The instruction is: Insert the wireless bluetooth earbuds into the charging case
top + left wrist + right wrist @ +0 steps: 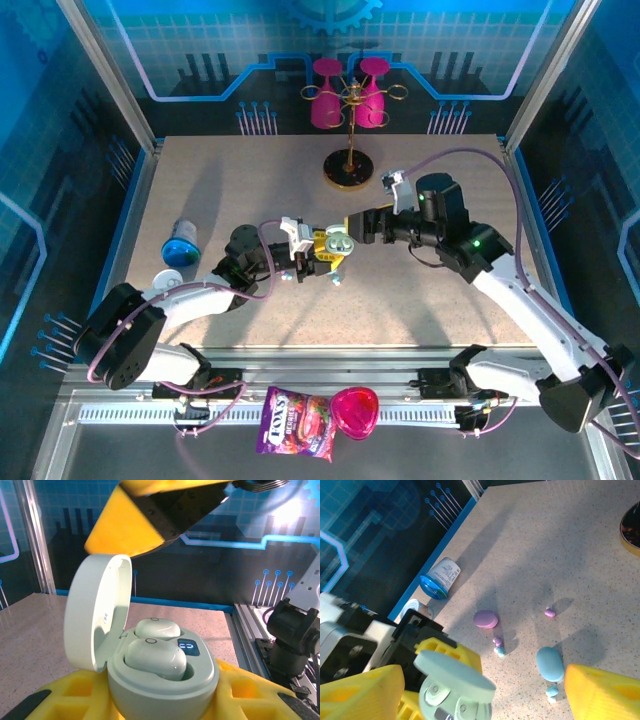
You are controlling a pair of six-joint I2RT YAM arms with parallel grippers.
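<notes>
A pale green charging case (165, 690) stands open with its lid (97, 612) up. My left gripper (160, 702) is shut on it between yellow fingers (60, 697). Two pale green earbuds (155, 657) sit in its wells beside a lit display. The case (338, 243) hangs above the table's middle. My right gripper (482, 682) is open just over it, its yellow fingertips (362, 692) wide apart and holding nothing. Loose on the table lie a lilac bud (549, 612), a lilac and blue pair (497, 646) and a blue bud (551, 692).
A lilac case (485, 619) and a blue case (550, 663) lie shut on the table. A blue-capped jar (180, 247) lies at the left. A gold stand (349, 170) with pink glasses is at the back. A candy bag (295, 423) and pink box (355, 410) rest on the front rail.
</notes>
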